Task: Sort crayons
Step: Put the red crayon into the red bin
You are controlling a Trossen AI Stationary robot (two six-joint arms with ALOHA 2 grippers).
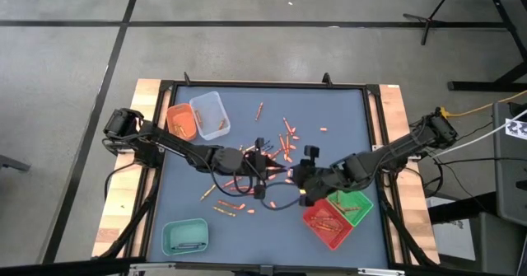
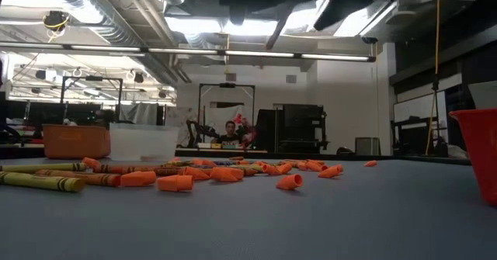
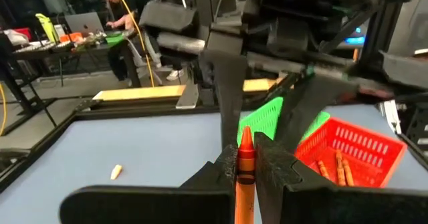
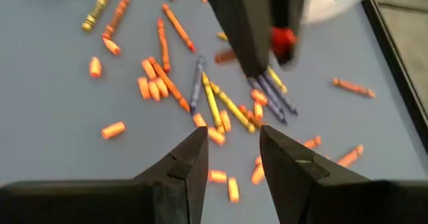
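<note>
Left gripper (image 3: 245, 174) clamped on orange crayon (image 3: 245, 158), right gripper (image 4: 232, 158) apart empty; hand over steadily above scattered crayons.

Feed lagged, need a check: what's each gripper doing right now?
Left gripper: shut on an orange crayon, above the scattered crayons.
Right gripper: open, empty, above the scattered crayons.
</note>
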